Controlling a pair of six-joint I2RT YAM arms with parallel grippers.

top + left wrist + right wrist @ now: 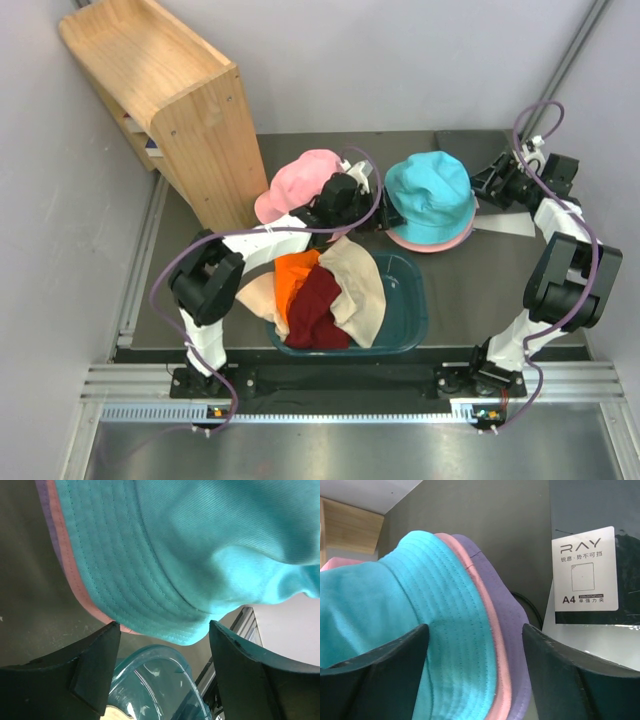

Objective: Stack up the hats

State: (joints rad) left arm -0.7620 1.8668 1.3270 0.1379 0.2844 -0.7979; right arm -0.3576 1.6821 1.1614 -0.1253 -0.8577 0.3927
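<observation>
- Dark worktop (pixel 480 290) is boxed in by pale walls; a wooden shelf (pixel 170 90) is set at the back left.
- The teal hat (pixel 430 195) is noted on top of a stack at the back right, over a coral hat (pixel 489 630) and a lavender hat (pixel 507 630). Only the brims of the two lower ones are seen.
- The pink hat (pixel 300 180) lies alone near the shelf. The orange hat (pixel 295 280), maroon hat (pixel 315 310) and beige hat (pixel 360 285) are heaped in the tub (pixel 410 310) at the near middle, not yet stacked.
- The left claw (pixel 165 630) is spread, with the teal brim's edge between its fingers and nothing pinched. The right claw (pixel 475 630) is spread likewise at the opposite brim.
- Risk: if the claws are closed here, the lower brims may be caught with the teal one, and the whole stack would be lifted or dragged.
- Risk: the brims are already offset, so a sideways pull from either claw could slide the teal hat off and skew the stack.
- Risk: soft fabric may fold under a one-sided pinch. The crown could collapse and leave a poor seat for the next hat.
- Risk: the left arm is stretched over the tub, so the heaped hats or the pink hat could be brushed on withdrawal.
- Risk: the A4 pack (pixel 585 570) lies near the right claw and could be snagged.
</observation>
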